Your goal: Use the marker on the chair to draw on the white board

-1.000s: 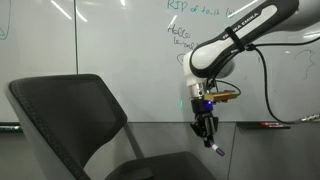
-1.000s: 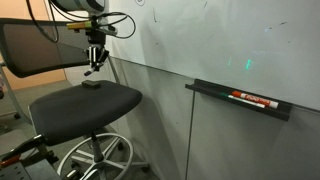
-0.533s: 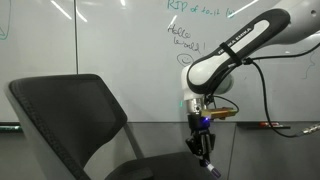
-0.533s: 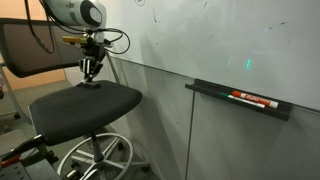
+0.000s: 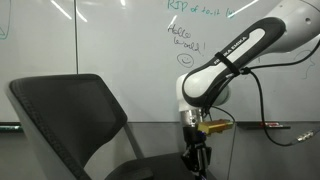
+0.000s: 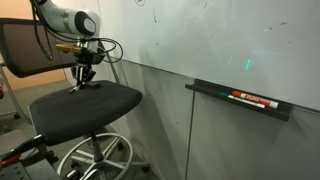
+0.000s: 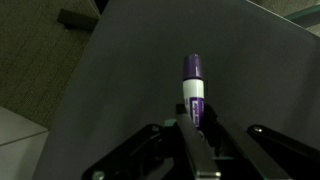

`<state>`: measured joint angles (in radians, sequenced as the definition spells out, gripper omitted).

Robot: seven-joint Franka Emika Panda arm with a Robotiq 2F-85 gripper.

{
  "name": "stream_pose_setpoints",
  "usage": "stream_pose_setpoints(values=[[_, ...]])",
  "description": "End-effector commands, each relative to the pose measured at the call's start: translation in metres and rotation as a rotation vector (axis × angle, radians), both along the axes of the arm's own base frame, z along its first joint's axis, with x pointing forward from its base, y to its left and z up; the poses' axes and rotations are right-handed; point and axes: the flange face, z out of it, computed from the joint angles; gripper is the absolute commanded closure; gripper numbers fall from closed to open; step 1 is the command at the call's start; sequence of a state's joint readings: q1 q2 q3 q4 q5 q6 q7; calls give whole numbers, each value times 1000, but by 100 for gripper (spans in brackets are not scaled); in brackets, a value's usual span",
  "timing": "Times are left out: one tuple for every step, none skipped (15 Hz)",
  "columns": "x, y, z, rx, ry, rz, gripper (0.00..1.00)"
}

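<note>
Now the arm has sunk over the last second. The hand (image 5: 196, 166) that hung clear above the chair (image 5: 70, 110) is down just over the seat, close to its far right part in an exterior view (image 6: 79, 84). Its jaws are together, clamped on the marker (image 7: 193, 88), as they were a moment ago. In the wrist view the marker sticks out ahead of the hand, purple cap forward with a white band behind it, over the plain grey seat. I cannot tell whether its tip touches the cushion.

To my mind this takes the marker away from the white board (image 5: 110, 35), not toward it. The drawing is either done or not yet begun, and the hand looks set to lay the marker on the seat.

As for writing, green handwriting runs along the top of the board; I make out "RIP of", the rest unclear. Lower down is what looks like "Hello (world!)" above a small smiley (image 5: 185, 59). Lettering on the arm (image 5: 240, 45) reads "FRANKA EMIKA". The marker's band shows nothing legible.
</note>
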<state>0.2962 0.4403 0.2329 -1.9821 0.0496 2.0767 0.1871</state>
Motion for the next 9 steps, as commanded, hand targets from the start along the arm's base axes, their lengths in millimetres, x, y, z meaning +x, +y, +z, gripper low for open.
stream_pose_setpoints(values=[[-6,9,-4,27,-14,38,84],[-8,11,-5,30,-14,45,89],[-10,13,-6,32,-13,56,89],[-12,15,-7,27,-14,68,69],[-15,17,-8,28,-12,82,54],[-10,12,-9,13,2,50,74],[-12,14,-10,15,3,59,65],[-13,15,-10,15,2,63,58],[-13,16,-10,16,2,66,54]])
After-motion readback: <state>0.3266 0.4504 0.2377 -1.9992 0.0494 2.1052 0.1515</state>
